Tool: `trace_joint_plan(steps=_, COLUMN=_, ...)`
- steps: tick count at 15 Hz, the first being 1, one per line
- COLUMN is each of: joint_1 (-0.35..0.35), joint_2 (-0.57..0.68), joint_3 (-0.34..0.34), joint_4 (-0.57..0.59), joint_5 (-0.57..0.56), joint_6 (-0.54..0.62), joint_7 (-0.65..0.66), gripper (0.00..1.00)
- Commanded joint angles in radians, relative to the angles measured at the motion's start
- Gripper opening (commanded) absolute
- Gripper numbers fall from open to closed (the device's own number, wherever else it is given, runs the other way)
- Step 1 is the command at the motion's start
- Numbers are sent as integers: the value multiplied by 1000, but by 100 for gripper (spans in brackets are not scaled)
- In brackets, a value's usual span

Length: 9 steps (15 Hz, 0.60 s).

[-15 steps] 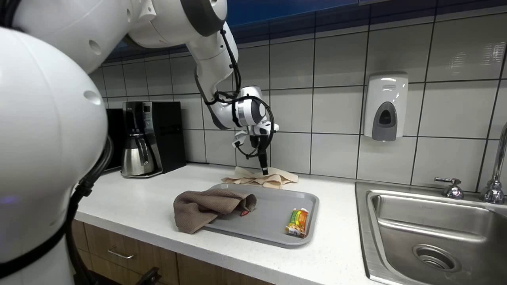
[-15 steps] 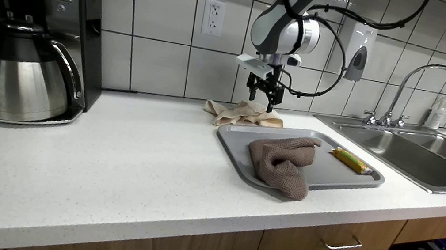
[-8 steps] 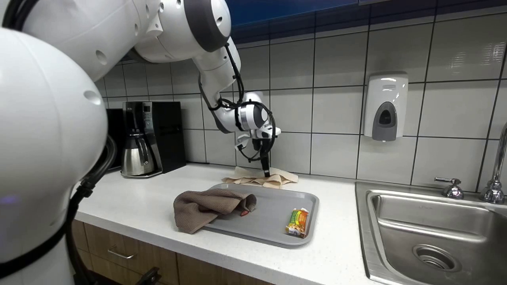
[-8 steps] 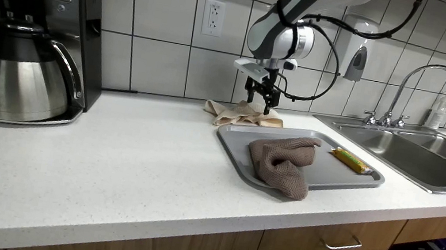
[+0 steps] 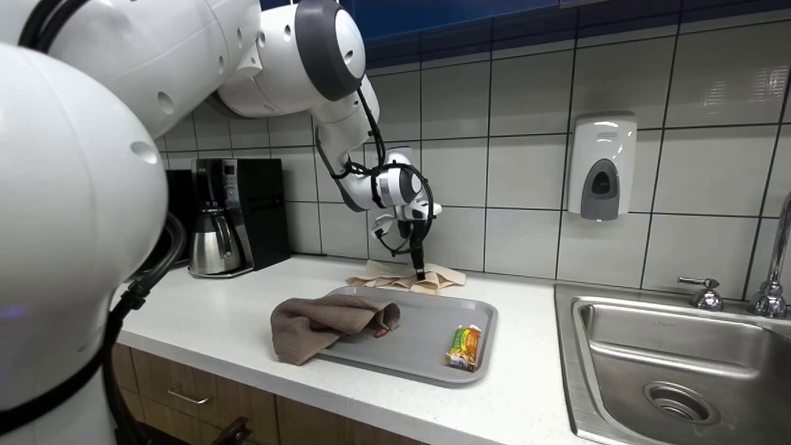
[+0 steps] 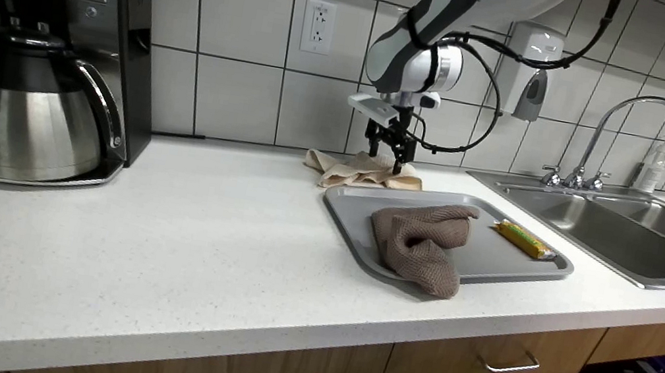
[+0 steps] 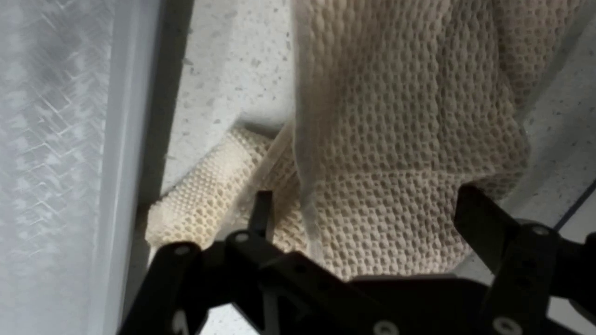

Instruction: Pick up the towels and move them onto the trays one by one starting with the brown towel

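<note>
The brown towel (image 5: 334, 324) lies crumpled over one end of the grey tray (image 5: 426, 346), part of it hanging past the rim onto the counter. Behind the tray, close to the wall, the tan-beige towel (image 6: 341, 172) is spread in loose folds. My gripper (image 7: 365, 200) points down over this lighter towel with its jaws wide apart and nothing gripped. Folds of the tan-beige towel (image 7: 382, 135) fill the gap seen between the fingers in the wrist view. Whether the fingertips (image 6: 397, 169) touch the cloth, I cannot tell.
A wrapped snack bar (image 5: 463, 347) and a small red item (image 5: 382, 332) are on the tray. The tiled wall (image 6: 233, 97) rises right behind the tan-beige towel. A coffee maker (image 5: 259, 210) stands to one side, a steel sink (image 5: 667, 358) to the other.
My gripper has come down a little, closer to the tan-beige towel, its jaws staying wide. Both towels and the tray have kept their places.
</note>
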Motion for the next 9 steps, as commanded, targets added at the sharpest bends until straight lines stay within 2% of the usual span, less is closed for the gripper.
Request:
trace_joint_plan(steps=1, joint_1=0, joint_2=48, joint_3=-12, joint_4=85, joint_5=15, joint_6=-61, joint_7=18, gripper=100)
trace_joint_plan(steps=9, joint_1=-2, joint_2=102, joint_3=-17, joint_4=145, joint_5=13, joint_6=-99, joint_7=19, gripper=100)
